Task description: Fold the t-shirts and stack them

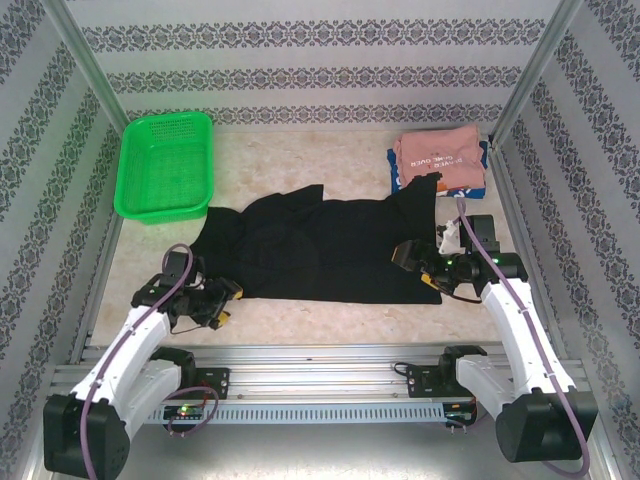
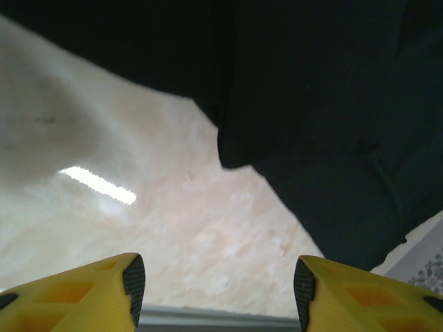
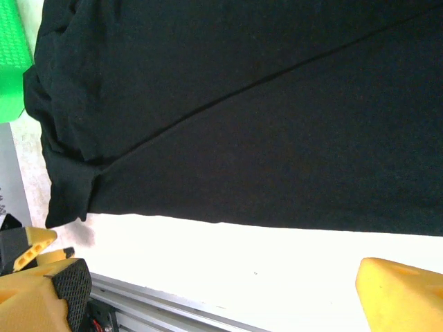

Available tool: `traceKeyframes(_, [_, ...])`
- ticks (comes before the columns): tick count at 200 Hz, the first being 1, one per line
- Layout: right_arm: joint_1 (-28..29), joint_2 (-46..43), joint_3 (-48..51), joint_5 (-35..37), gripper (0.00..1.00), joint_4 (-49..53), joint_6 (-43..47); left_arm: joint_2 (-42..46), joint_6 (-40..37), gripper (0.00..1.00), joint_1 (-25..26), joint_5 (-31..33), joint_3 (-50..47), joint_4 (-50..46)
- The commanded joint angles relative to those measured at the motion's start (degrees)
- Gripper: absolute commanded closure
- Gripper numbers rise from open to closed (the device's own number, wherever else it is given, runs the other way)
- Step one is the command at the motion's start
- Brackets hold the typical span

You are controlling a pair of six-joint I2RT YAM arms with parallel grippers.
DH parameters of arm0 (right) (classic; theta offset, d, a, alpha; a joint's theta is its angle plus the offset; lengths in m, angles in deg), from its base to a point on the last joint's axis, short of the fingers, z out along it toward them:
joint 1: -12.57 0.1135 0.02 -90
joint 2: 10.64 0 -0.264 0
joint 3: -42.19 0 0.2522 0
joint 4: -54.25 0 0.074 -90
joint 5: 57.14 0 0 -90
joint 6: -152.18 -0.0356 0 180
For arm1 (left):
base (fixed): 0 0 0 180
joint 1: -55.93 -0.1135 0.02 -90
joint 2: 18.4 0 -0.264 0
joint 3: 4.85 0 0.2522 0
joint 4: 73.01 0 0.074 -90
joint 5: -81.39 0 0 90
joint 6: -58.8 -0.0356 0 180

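The large black t-shirt (image 1: 320, 245) lies spread flat across the middle of the table. At the back right a folded pink t-shirt (image 1: 437, 150) rests on a blue t-shirt (image 1: 397, 175). My left gripper (image 1: 228, 305) sits low just off the black shirt's near left corner, open, with bare table between its yellow fingers (image 2: 104, 294). The left wrist view has that corner of the black t-shirt (image 2: 332, 104) ahead and to the right. My right gripper (image 1: 418, 268) hovers over the shirt's near right edge, open wide. Its camera looks down on the black t-shirt (image 3: 242, 117) and its straight near hem.
A green mesh basket (image 1: 165, 165) stands at the back left, and its corner shows as the green basket (image 3: 12, 62) in the right wrist view. A metal rail (image 1: 320, 355) runs along the table's near edge. Patterned walls close in three sides.
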Motion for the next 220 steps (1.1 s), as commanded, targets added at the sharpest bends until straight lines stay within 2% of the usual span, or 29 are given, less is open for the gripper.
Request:
traceKeyframes(1, [0.7, -0.4, -1.0, -0.7, 0.02, 0.6, -0.4, -2.8, 3.9, 0.41, 1.5, 4.1, -0.1, 9.2])
traceKeyframes(37, [0.8, -0.5, -0.6, -0.9, 0.02, 0.4, -0.7, -9.3, 4.7, 0.46, 3.9, 5.7, -0.2, 14.6])
traceKeyframes(63, [0.8, -0.6, -0.7, -0.9, 0.02, 0.7, -0.6, -9.4, 5.0, 0.47, 4.6, 7.6, 0.0, 14.4])
traceKeyframes(89, [0.8, -0.8, -0.1, -1.0, 0.02, 0.0, -0.9, -10.6, 5.5, 0.54, 4.8, 7.9, -0.7, 17.1])
traceKeyframes(156, [0.8, -0.2, -0.1, -0.6, 0.02, -0.3, -0.9, -13.1, 4.5, 0.94, 5.1, 8.3, 0.0, 20.0])
traceKeyframes(176, [0.8, -0.3, -0.1, -0.7, 0.02, -0.4, -0.9, -12.9, 4.0, 1.0, 5.1, 8.4, 0.5, 19.5])
traceKeyframes(207, [0.8, 0.0, -0.9, -0.9, 0.02, 0.2, -0.3, -9.8, 3.5, 1.0, 5.1, 8.6, 1.6, 15.2])
traceKeyframes(213, [0.8, -0.1, -1.0, -1.0, 0.02, 0.3, -0.3, -8.6, 3.8, 0.93, 5.1, 8.7, 1.7, 13.9])
traceKeyframes(220, [0.8, -0.1, -1.1, -1.0, 0.02, 0.4, -0.1, -7.0, 4.3, 0.77, 5.1, 8.9, 1.6, 12.1])
